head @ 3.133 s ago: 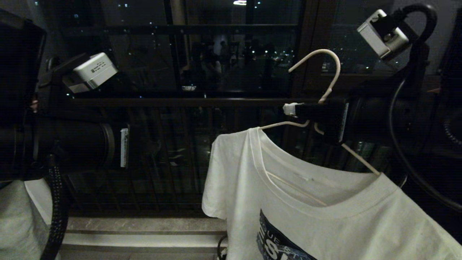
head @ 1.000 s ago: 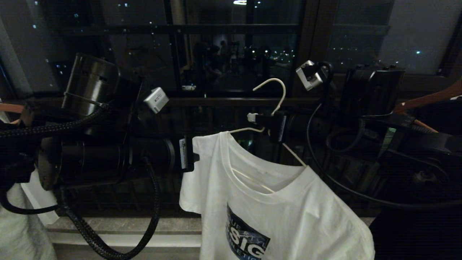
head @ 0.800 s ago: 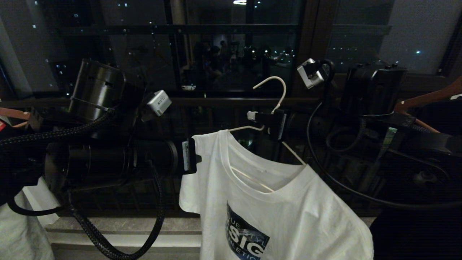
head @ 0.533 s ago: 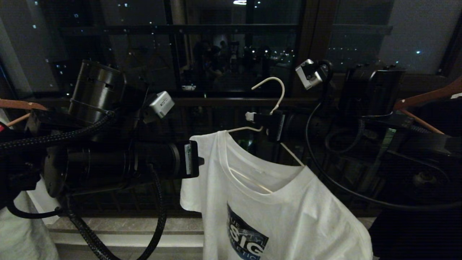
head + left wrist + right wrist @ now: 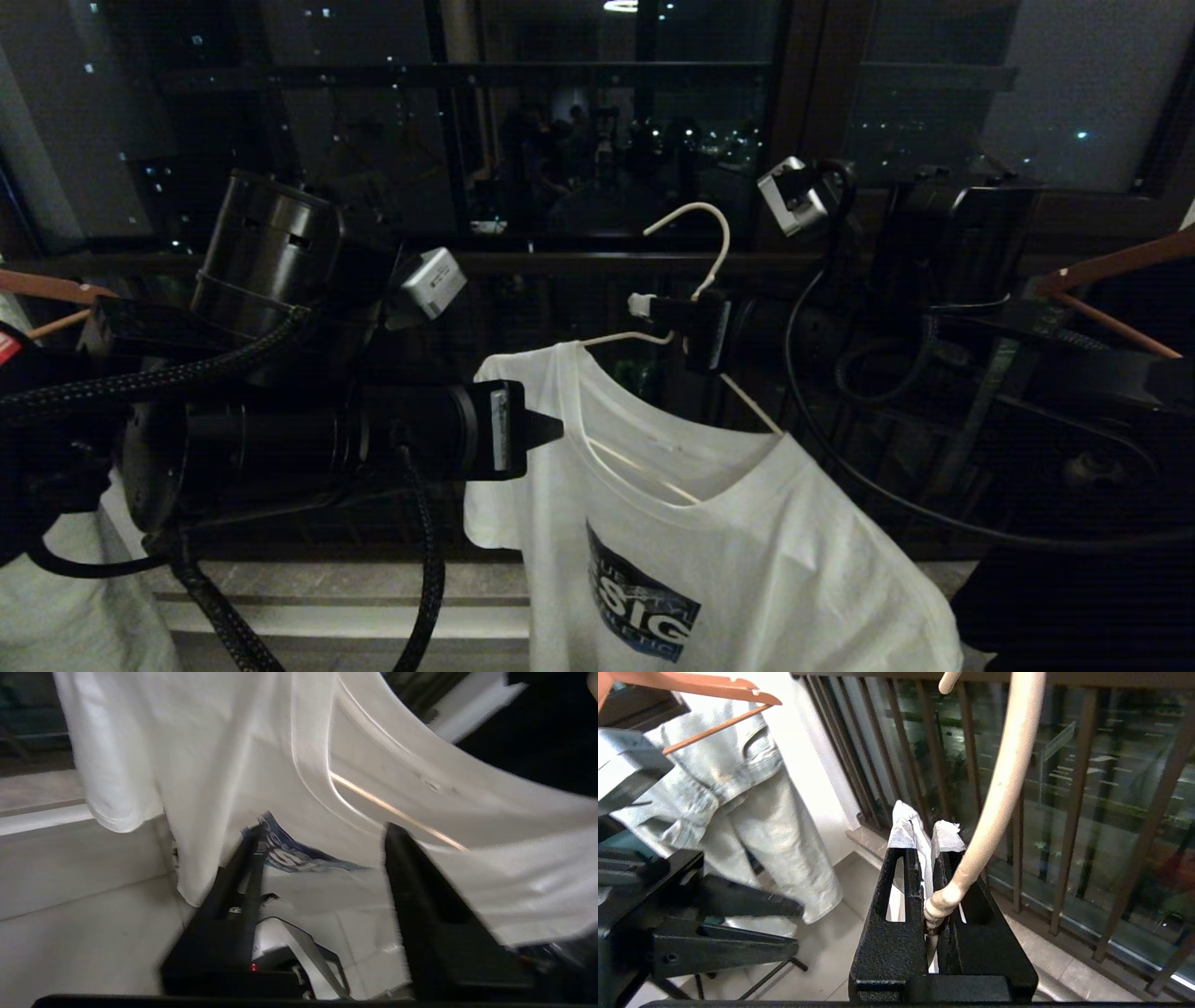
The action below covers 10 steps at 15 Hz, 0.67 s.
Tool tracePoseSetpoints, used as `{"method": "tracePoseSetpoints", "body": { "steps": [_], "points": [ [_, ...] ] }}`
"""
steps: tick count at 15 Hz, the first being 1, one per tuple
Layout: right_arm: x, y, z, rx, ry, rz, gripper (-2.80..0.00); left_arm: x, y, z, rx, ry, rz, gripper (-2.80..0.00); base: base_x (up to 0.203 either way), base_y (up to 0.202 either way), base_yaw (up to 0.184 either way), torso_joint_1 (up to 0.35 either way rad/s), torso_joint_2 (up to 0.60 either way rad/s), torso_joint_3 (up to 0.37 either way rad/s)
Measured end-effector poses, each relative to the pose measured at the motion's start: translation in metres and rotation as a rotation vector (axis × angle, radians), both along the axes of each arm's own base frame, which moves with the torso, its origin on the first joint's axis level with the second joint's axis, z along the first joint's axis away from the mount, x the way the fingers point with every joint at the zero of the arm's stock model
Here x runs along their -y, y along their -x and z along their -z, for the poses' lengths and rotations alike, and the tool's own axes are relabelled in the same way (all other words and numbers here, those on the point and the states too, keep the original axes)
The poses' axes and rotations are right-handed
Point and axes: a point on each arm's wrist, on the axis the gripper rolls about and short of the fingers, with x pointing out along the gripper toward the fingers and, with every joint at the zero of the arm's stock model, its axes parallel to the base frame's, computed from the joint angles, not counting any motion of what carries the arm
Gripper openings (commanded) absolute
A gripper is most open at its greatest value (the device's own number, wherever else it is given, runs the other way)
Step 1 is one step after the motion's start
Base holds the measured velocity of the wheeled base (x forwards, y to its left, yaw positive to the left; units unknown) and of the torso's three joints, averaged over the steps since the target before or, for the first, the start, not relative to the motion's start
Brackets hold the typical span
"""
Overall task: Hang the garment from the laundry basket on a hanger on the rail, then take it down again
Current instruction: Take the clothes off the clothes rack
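Observation:
The garment (image 5: 747, 551), a white T-shirt with a dark blue print (image 5: 644, 607), hangs on the white wire hanger (image 5: 714, 238). My right gripper (image 5: 653, 306) is shut on the hanger's twisted neck (image 5: 941, 898) and holds it up in front of the balcony bars. In the right wrist view the wire sits between its fingers, near their base. My left gripper (image 5: 551, 429) slants down at the shirt's left shoulder. It stands open (image 5: 323, 829), with the cloth (image 5: 210, 742) just ahead of its fingers and nothing between them. The rail and the laundry basket are out of view.
Orange-brown hangers show at the right (image 5: 1111, 266) and left (image 5: 47, 285) edges. Pale jeans (image 5: 738, 798) hang beside a white wall. The dark balcony railing (image 5: 1064, 765) runs behind the shirt, with a stone sill (image 5: 355, 607) below. A black stand (image 5: 714, 947) is on the tiled floor.
The left gripper has moved right, up to the shirt's shoulder, and its fingers have opened. The right gripper keeps its hold on the hanger and has moved lower.

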Motion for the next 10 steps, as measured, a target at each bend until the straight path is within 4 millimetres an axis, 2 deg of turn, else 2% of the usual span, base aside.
{"method": "tracePoseSetpoints", "body": {
  "steps": [4,10],
  "points": [
    [-0.011,0.011,0.002,0.007,-0.005,-0.029,-2.80,0.008,-0.009,0.004,0.067,-0.045,-0.121,0.00,0.000,0.000,0.000,0.000,0.00,0.000],
    [-0.022,0.024,0.002,0.011,-0.003,-0.050,-2.80,0.017,-0.017,0.018,0.048,-0.094,-0.146,0.00,0.000,0.000,0.000,0.000,0.00,0.000]
  ]
}}
